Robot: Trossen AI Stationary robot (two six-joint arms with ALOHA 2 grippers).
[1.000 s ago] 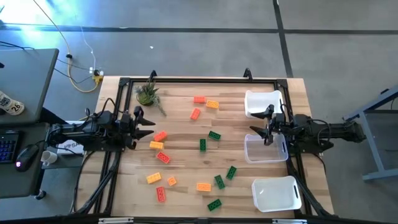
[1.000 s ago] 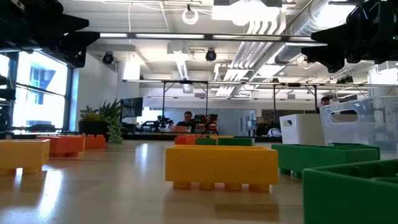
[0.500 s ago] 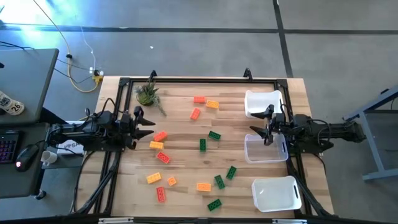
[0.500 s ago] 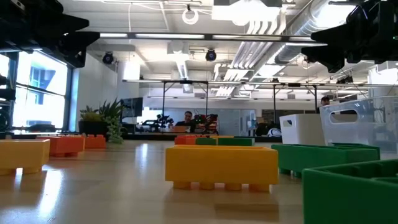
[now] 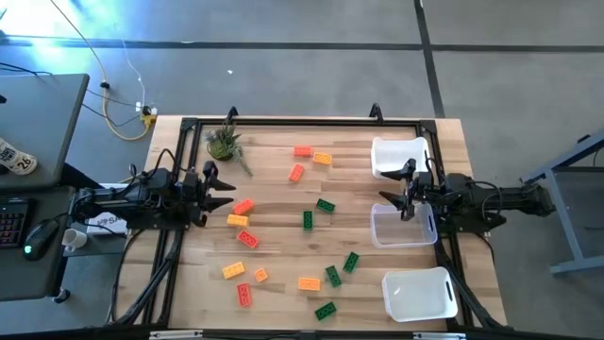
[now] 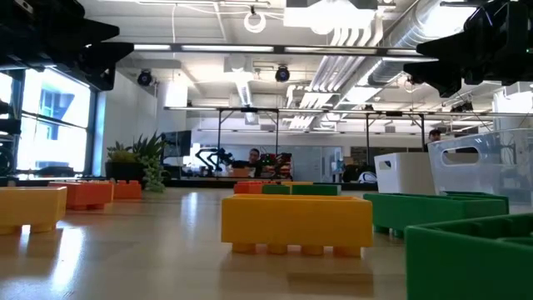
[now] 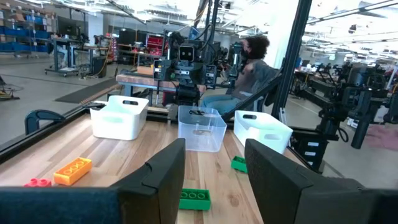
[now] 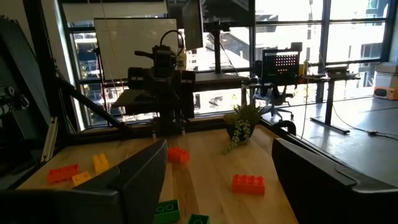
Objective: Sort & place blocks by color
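Waiting: both arms at the edges.
Left gripper (image 5: 226, 194): fingers spread, empty.
Right gripper (image 5: 389, 187): fingers spread, empty.
Blocks (image 5: 308, 219): scattered on surface (image 5: 274, 236).

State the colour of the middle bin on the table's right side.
Clear, see-through plastic bin; clearest in the left wrist view.

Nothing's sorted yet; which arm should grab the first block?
Left, probably. The left pincer hangs open right beside the red-orange block and the yellow block. The right pincer is open over the clear bin, farther from any block.
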